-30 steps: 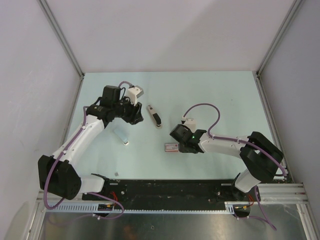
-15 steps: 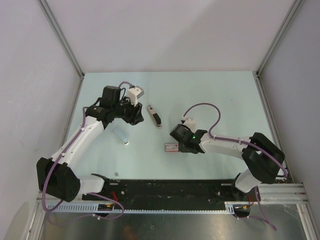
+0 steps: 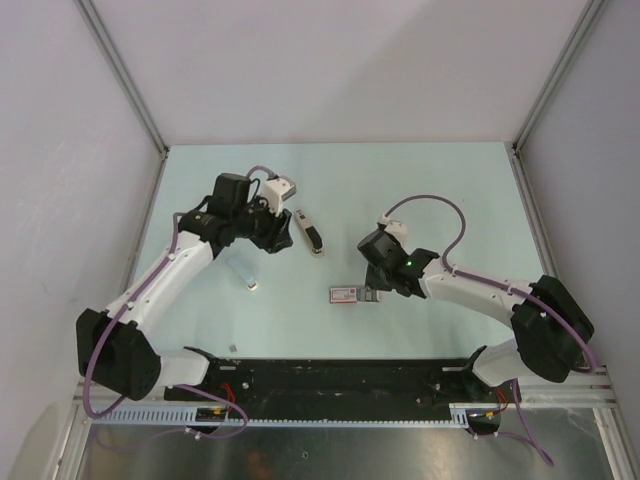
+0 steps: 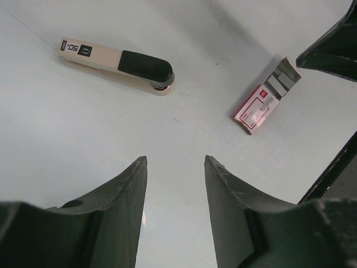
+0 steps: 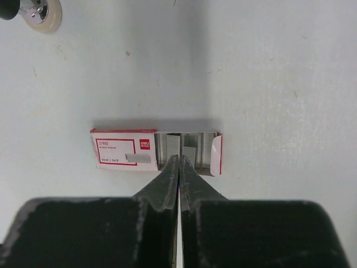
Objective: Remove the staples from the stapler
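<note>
The stapler (image 3: pixel 310 232) lies flat on the table, beige with a black top; it also shows in the left wrist view (image 4: pixel 117 64). My left gripper (image 3: pixel 277 238) is open and empty, just left of the stapler and not touching it; in its own view (image 4: pixel 174 162) bare table lies between the fingers. A red-and-white staple packet (image 3: pixel 344 293) lies with its drawer slid out, grey strips showing (image 5: pixel 184 146). My right gripper (image 5: pixel 178 158) is shut, its tips at the packet's open end. I see nothing held between them.
A small light-blue piece with a white end (image 3: pixel 245 275) lies on the table left of the packet. A tiny grey bit (image 3: pixel 233 347) sits near the black rail at the front. The stapler's rounded beige end shows in the right wrist view.
My right arm has swung right, its wrist lifting while the tips stay at the packet's right end. My left arm has edged slightly right toward the stapler.
</note>
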